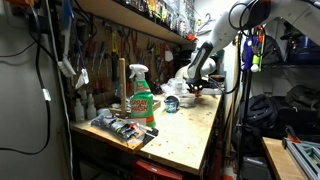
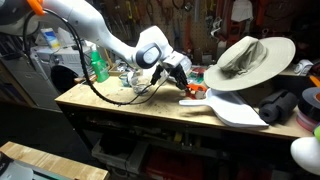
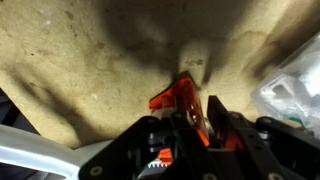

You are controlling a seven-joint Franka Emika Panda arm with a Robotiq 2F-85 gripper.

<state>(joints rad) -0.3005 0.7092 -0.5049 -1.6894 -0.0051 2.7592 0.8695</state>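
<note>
A workshop: wooden workbench (image 1: 190,125) and tools hanging on the wall (image 1: 100,50).

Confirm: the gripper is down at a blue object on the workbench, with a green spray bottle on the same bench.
Wrong colour: the object at the gripper is orange, not blue; the wrist view shows it. The green spray bottle is on that workbench.

No lettering is readable, neither on the spray bottle label (image 1: 142,105) nor the orange object (image 3: 186,100)
</note>
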